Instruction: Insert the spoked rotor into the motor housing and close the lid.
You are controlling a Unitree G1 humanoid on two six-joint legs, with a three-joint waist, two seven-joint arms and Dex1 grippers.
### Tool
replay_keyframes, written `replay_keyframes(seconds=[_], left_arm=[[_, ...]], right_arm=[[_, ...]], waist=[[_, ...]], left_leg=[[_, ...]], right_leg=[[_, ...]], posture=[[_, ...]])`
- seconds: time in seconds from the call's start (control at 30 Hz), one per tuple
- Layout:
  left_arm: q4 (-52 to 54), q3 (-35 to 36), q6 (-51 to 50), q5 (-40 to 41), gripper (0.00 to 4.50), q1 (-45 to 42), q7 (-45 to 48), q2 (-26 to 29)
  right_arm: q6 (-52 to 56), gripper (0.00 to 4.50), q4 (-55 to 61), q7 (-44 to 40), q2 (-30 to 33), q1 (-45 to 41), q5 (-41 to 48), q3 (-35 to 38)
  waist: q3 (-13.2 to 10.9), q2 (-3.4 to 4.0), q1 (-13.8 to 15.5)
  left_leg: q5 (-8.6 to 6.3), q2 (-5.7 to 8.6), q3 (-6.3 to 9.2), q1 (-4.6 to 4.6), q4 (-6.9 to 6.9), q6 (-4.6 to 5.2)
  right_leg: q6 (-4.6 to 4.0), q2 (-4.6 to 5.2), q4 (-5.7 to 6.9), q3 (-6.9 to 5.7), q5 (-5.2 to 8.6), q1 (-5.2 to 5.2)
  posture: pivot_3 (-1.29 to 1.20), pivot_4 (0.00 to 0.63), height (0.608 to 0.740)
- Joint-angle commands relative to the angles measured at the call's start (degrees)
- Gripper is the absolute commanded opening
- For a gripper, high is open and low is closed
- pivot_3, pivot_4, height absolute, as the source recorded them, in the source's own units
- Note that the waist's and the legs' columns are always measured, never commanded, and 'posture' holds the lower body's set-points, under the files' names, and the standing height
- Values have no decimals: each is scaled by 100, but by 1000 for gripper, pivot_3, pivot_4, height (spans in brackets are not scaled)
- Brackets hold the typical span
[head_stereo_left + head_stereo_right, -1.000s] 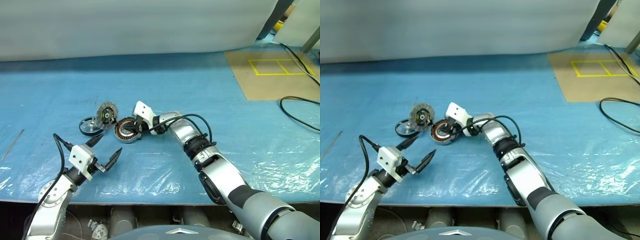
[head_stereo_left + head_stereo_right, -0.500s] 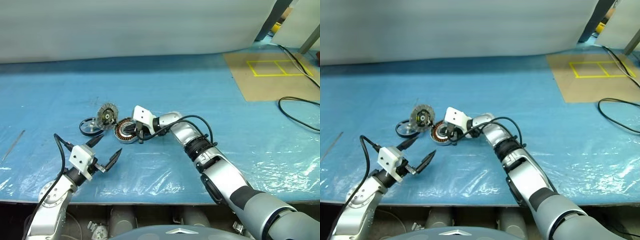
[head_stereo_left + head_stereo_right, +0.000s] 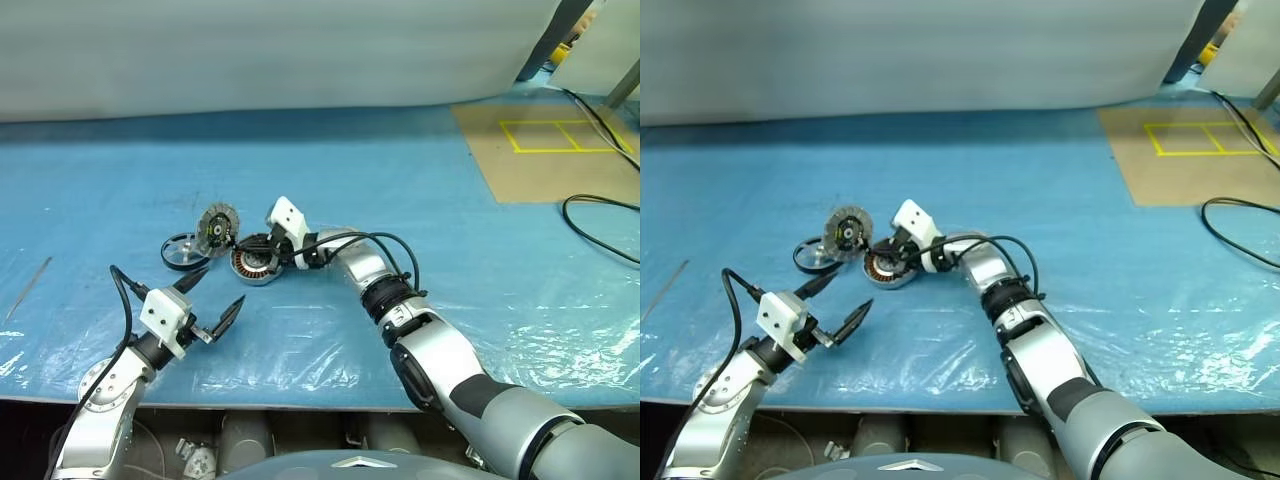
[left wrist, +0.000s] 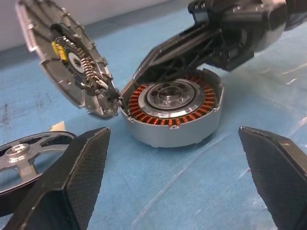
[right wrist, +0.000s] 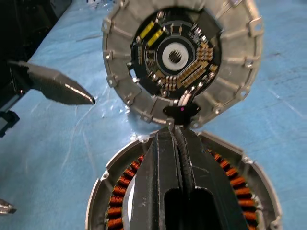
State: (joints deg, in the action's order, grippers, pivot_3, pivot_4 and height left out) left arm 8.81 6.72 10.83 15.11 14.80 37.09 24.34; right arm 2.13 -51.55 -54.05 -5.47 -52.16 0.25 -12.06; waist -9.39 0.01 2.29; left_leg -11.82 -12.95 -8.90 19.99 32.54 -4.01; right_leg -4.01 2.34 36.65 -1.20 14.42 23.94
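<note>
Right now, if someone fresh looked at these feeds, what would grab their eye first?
The motor housing with its copper-orange windings, mid-table on the blue plastic sheet, with the right gripper reaching over it, fingers shut. At the housing's edge, the ribbed lid stands tilted up, its circuit side showing. The spoked rotor lies flat beside them, and the left gripper hangs open nearer the robot.

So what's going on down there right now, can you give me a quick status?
Left fingers open, empty. Right fingers shut over the motor housing, tips at the raised lid. Spoked rotor still on the table, not inserted.
</note>
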Motion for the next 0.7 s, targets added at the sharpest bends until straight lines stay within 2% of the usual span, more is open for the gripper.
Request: replay_keyframes(seconds=[0.03,0.53,0.7], left_arm=[[40,30,100,22,4500,-48,30,15],[33,10,95,11,4500,-56,44,4],[6,6,88,16,4500,-94,70,15]], right_arm=[[-239,46,36,-4,17,-26,-78,-89],[-242,46,147,-341,345,247,-820,-999],[77,46,195,-378,515,282,-1146,-1368]], waist=[[0,0,-1],[1,0,-12],[1,1,-14]], left_leg=[[1,-1,2,3,0,-1],[-1,-2,1,-3,-1,0],[-1,-1,0,-2,-2,-1]], right_leg=[[0,0,0,-3,0,2],[0,-1,5,-3,0,0],[0,-1,4,-1,0,-6]], posture=[[0,150,740],[0,150,740],[0,150,740]])
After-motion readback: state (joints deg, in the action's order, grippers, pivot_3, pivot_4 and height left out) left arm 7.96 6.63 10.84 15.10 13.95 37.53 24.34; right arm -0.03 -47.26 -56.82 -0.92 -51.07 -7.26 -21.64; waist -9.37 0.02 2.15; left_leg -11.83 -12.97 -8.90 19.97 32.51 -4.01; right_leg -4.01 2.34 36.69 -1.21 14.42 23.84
